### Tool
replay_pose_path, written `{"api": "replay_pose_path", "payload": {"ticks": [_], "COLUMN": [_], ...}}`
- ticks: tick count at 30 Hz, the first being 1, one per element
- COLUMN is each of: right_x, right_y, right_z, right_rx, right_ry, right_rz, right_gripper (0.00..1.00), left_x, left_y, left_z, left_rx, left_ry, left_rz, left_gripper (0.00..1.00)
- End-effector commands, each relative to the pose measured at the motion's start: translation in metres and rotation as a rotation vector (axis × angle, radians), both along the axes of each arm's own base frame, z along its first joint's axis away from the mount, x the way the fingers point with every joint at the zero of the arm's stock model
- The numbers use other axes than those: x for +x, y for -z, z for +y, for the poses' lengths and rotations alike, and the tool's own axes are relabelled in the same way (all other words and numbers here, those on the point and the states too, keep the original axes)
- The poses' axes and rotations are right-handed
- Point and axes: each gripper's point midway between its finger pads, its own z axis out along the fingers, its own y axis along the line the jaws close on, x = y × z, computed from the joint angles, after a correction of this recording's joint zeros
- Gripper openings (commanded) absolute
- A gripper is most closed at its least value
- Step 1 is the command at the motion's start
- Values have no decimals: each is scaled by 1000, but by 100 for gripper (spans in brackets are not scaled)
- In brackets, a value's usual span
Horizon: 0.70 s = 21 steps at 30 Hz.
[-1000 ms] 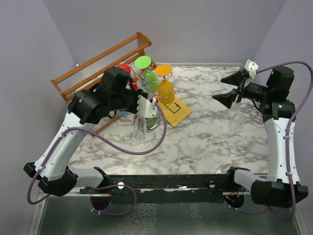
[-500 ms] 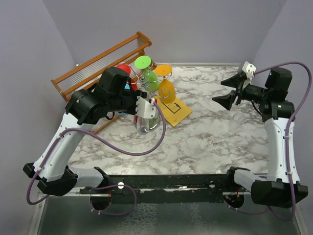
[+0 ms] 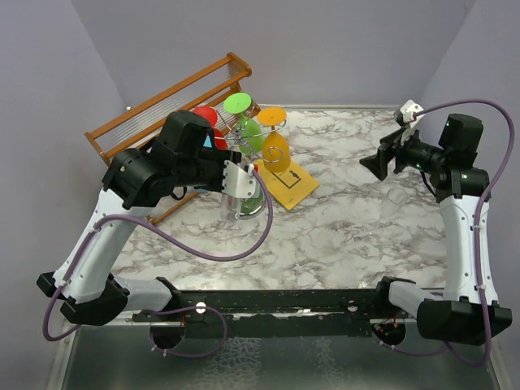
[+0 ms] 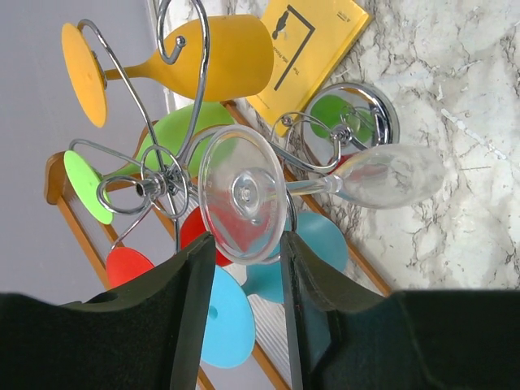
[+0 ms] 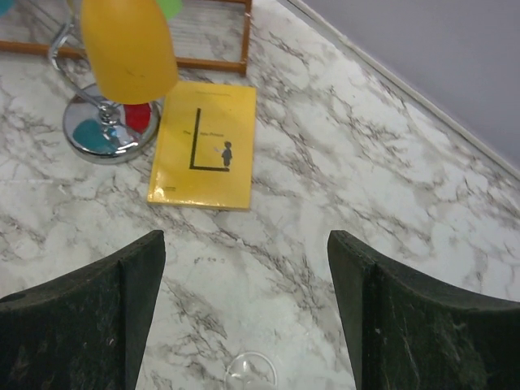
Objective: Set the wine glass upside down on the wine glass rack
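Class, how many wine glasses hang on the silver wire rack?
5: orange glass nearest the yellow booklet, green glass beside it, red glass and blue glass toward the wooden rack, clear glass on the near side. More could be hidden.

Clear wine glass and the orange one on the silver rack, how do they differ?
The clear wine glass is see-through; the orange wine glass is opaque. The clear wine glass's foot sits at the tips of the left end effector; the orange wine glass hangs well apart from it. Both point bowl-down toward the base of the wine glass rack.
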Motion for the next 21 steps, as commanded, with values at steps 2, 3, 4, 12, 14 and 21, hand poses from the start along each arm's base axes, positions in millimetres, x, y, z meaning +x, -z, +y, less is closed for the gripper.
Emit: {"api": "replay_pose_path", "payload": {"ticks": [2, 3, 4, 12, 14, 21], "right_x": [8, 8, 7, -8, -13, -45], "right_y": [3, 4, 4, 7, 13, 40], "right_z": [-37, -41, -46, -85, -95, -105], "right_rx": [-75, -82, -91, -170, -200, -270], "right_ry": [252, 279, 308, 553, 607, 658], "right_rz": [44, 48, 47, 66, 81, 182], "right_gripper": [80, 80, 80, 79, 77, 70], "left_x": [-20, -23, -26, -48, -47, -30], "left_y": [-13, -14, -16, -33, -39, -40], "left_z": [1, 2, 2, -1, -2, -6], "left_rx": [-47, -52, -59, -164, -192, -211], "left_ry": [42, 46, 52, 83, 71, 16], "left_rz": [17, 23, 26, 61, 47, 14], "left_gripper": [43, 44, 45, 62, 68, 78]}}
